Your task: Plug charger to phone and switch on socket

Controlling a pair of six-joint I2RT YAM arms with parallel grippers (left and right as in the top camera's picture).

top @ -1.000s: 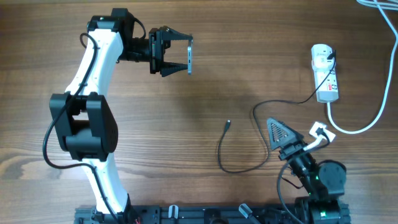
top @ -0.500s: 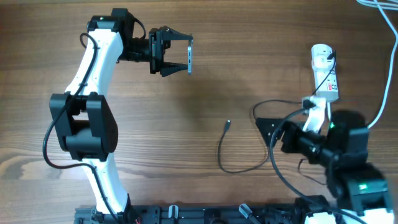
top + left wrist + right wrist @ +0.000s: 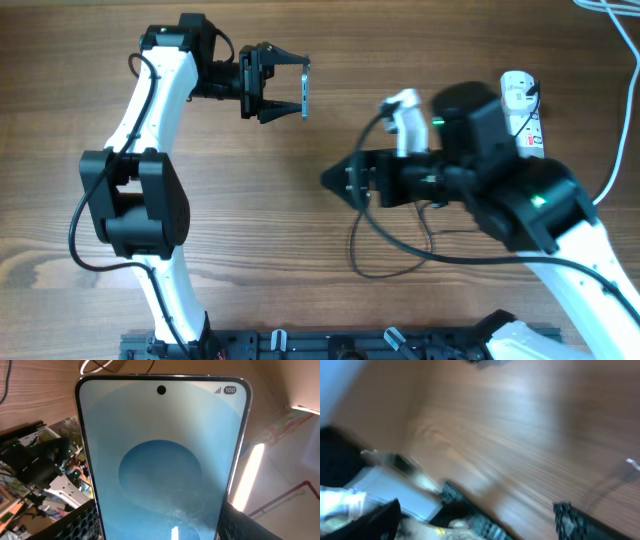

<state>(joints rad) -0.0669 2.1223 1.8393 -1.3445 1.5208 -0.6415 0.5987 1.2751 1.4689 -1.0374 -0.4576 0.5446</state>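
Observation:
My left gripper [image 3: 285, 88] is shut on the phone [image 3: 304, 90] and holds it on edge above the table at the back left. In the left wrist view the phone's cyan screen [image 3: 160, 460] fills the frame between the black fingers. The white socket [image 3: 516, 86] lies at the back right, partly hidden by my right arm, with a black plug [image 3: 531, 92] in it. The charger's thin black cable [image 3: 385, 271] loops on the table in front of the right arm; its tip is hidden under it. My right gripper [image 3: 330, 180] hovers at the table's centre, open and empty, and its wrist view [image 3: 475, 520] is blurred.
A thicker white cable [image 3: 625, 120] runs along the right edge. The left arm's base and elbow [image 3: 135, 210] stand at the left. A black rail [image 3: 300, 345] lines the front edge.
My right arm has swung from the front right corner up and left to the table's centre, over the cable's tip. The left arm and phone have not moved.

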